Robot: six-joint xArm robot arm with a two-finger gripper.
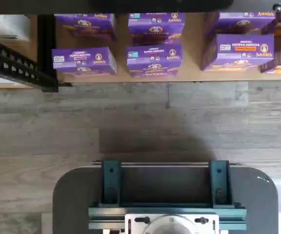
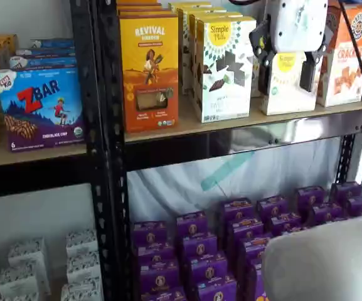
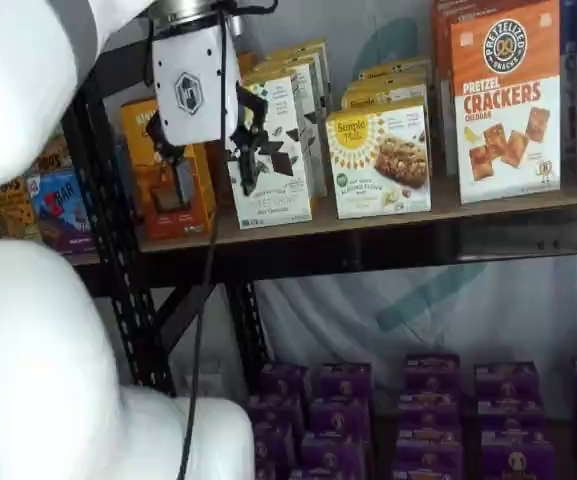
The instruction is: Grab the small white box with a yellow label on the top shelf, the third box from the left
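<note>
The small white box is a short cream carton with a yellow sunburst label. It stands on the top shelf, a tan board with a dark shiny rail. My gripper hangs in front of the shelf, a white body with two black fingers. A plain gap shows between the fingers, and nothing is in them. In a shelf view the fingers frame the small white box. In the other shelf view the gripper stands apart from it, out in front of the orange box and a taller white carton. The wrist view shows neither.
A taller white carton with chocolate shapes stands left of the small box, then an orange Revival box. A crackers carton stands to its right. Purple boxes fill the level below. A black upright and my cable are close.
</note>
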